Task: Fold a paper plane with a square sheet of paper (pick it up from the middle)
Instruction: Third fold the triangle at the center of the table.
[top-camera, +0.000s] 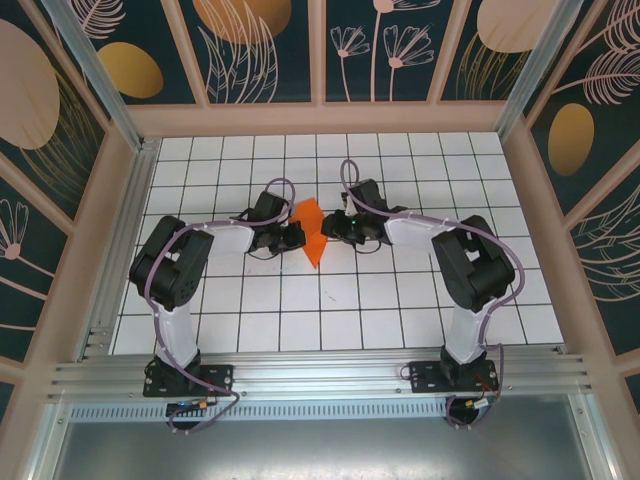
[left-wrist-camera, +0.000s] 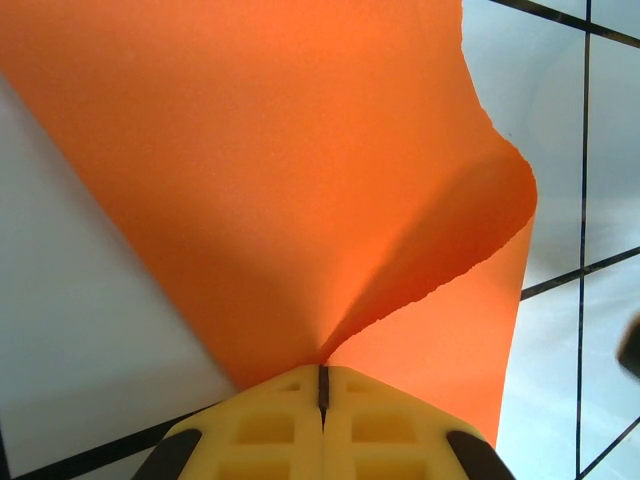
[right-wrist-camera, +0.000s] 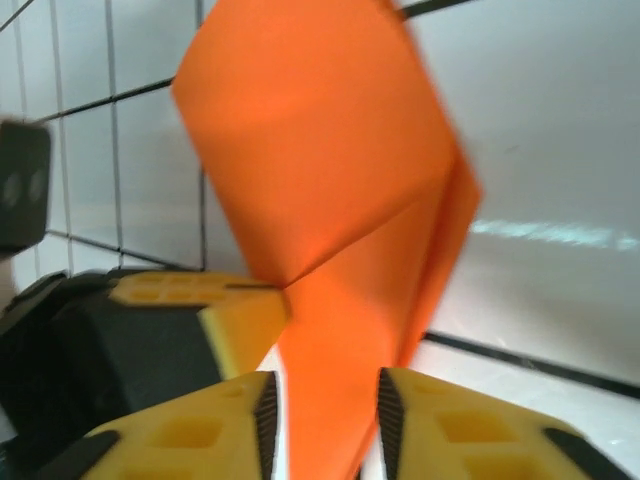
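The square sheet of paper (top-camera: 311, 232) is bright orange and folded into a creased, pointed shape, lying on the white grid table. My left gripper (top-camera: 296, 237) is shut on it: in the left wrist view the yellow fingertips (left-wrist-camera: 323, 385) meet on the paper (left-wrist-camera: 300, 150) where a crease starts, and a loose flap curls up to the right. My right gripper (top-camera: 328, 232) faces it from the other side. In the right wrist view its jaws (right-wrist-camera: 325, 415) stand apart with the paper's lower strip (right-wrist-camera: 330, 380) between them, a gap on the left side. The left finger (right-wrist-camera: 235, 310) shows there too.
The white grid table (top-camera: 330, 300) has wooden side walls (top-camera: 90, 250) and a back wall (top-camera: 320, 118). Both arms reach in towards the middle of the table, their wrists close together. An aluminium rail (top-camera: 320, 375) runs along the near edge.
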